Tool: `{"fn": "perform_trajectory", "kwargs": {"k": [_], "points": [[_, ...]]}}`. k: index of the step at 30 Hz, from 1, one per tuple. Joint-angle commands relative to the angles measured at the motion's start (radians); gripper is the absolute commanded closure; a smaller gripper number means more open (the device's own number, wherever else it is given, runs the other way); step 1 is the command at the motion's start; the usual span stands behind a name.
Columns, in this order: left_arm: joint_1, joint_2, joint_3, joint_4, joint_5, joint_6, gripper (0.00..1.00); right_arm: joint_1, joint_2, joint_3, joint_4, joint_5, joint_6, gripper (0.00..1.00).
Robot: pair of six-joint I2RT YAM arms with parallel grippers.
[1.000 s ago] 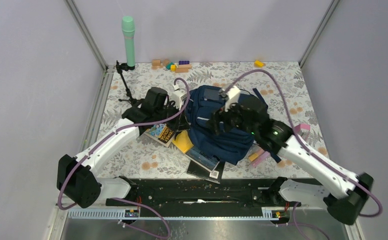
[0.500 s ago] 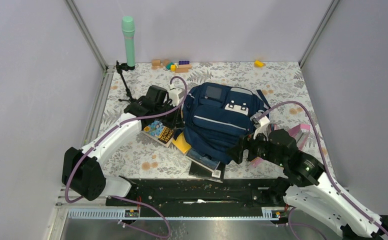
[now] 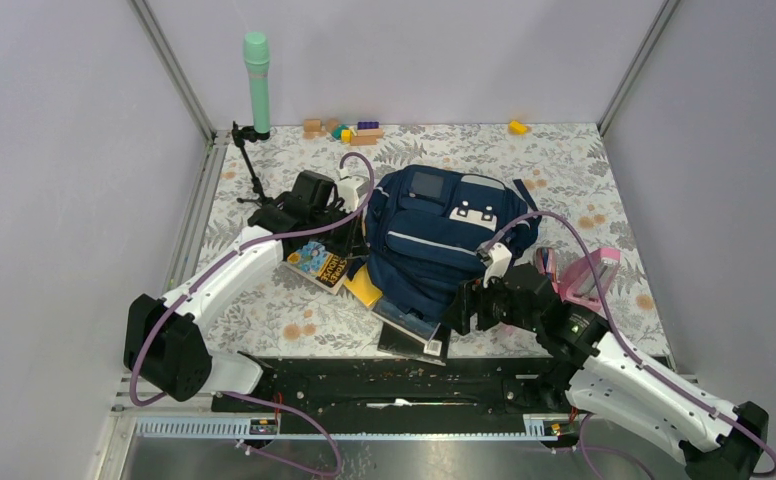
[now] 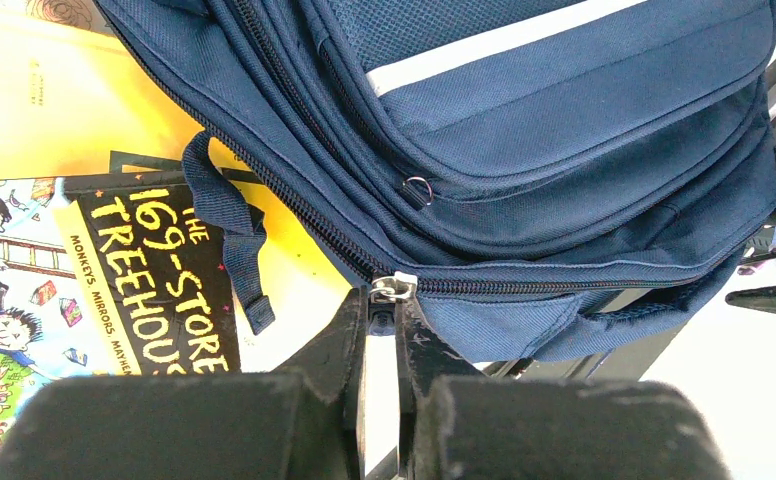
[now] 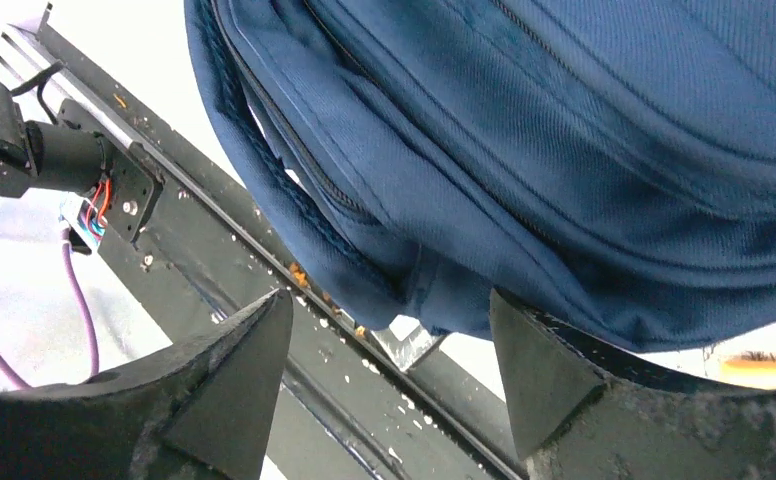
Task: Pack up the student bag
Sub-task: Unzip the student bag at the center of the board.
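Zipper [image 4: 394, 288] on student bag [image 4: 564, 130] sits in left hand [image 4: 382, 325].

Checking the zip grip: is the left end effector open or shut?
Shut. The left end effector pinches the student bag's silver zipper pull, fingers nearly touching.

Navy student bag [image 3: 442, 240], grey-white stripes, lying front-up, partly unzipped, mid-table

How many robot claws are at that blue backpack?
2. The left claw is pinched shut on a zipper pull on the backpack's left side. The right claw stands open at the backpack's near right corner. No others are in view.
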Motion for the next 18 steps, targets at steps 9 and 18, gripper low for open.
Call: {"fn": "perform_trajectory", "kwargs": {"k": [9, 18], "points": [[0.009, -0.021, 0.063, 0.05, 0.024, 0.001, 1.0, 0.053, 0.026, -0.042, 0.188, 0.125, -0.05, 0.26], [0.009, -0.022, 0.063, 0.045, 0.029, 0.017, 1.0, 0.054, 0.043, -0.067, 0.224, 0.148, -0.043, 0.86]]}}
